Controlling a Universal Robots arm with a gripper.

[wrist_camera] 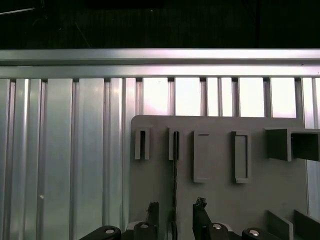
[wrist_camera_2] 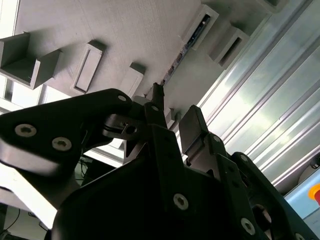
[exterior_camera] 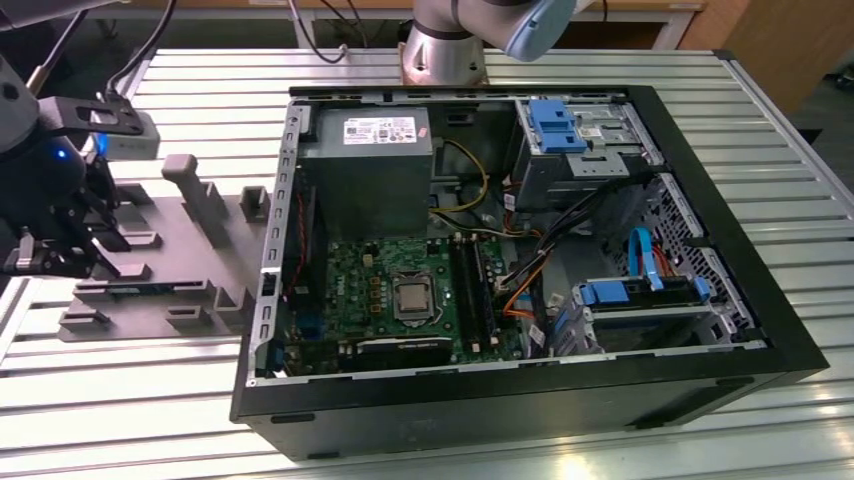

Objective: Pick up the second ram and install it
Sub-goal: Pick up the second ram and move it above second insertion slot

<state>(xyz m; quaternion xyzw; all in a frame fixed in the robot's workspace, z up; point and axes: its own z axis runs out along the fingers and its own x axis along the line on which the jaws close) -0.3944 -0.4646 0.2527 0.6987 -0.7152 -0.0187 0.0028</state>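
Note:
The second ram (wrist_camera: 175, 172) stands on edge in a slot of the grey fixture block (wrist_camera: 220, 200), seen as a thin dark strip. In the second wrist view the ram (wrist_camera_2: 182, 50) runs away from the fingertips along the block (wrist_camera_2: 125, 35). My gripper (wrist_camera: 176, 216) is open, its two black fingers (wrist_camera: 152, 212) straddling the near end of the strip with a gap on each side. In the exterior view the gripper (exterior_camera: 47, 250) hangs over the left part of the fixture block (exterior_camera: 174, 250), and the ram (exterior_camera: 134, 290) shows as a dark strip.
The open computer case (exterior_camera: 747, 330) lies at the exterior view's right of the block, with the motherboard's black memory slots (exterior_camera: 467, 280) beside the processor socket (exterior_camera: 411, 298). Upright posts (exterior_camera: 200, 200) rise from the block. The table is ribbed metal (wrist_camera: 60, 160).

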